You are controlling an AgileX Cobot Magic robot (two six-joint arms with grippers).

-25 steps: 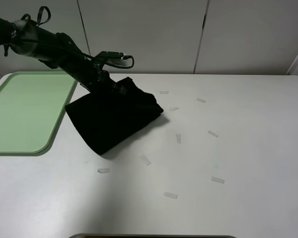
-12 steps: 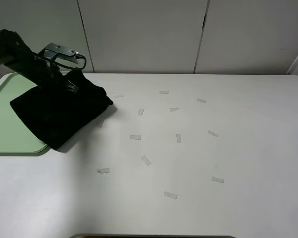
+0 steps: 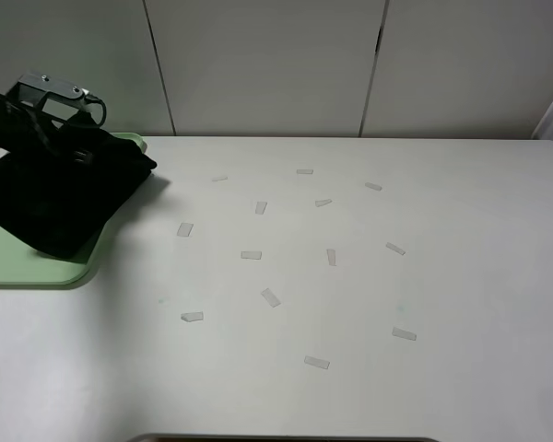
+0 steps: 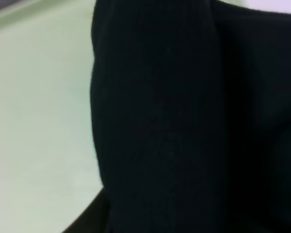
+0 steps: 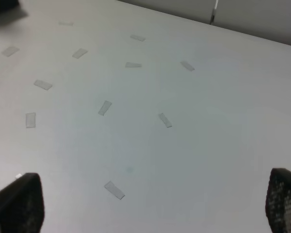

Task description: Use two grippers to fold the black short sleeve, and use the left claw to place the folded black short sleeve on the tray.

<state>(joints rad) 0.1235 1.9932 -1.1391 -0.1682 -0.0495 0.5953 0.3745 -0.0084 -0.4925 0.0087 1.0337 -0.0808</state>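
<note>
Over the mint-green tray (image 3: 37, 273) hangs the folded black short sleeve (image 3: 55, 198), clamped in the left claw (image 3: 69, 147); right gripper (image 5: 150, 206) fingers stand wide apart.

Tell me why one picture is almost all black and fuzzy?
In the left wrist view the shirt hangs so close to the camera that it fills the picture and goes soft, with only blurry green tray beside it. The exterior high view is sharp, with a soft shadow on the table beside the tray. In the right wrist view the fingers' tips are blurred at the corners.
</note>
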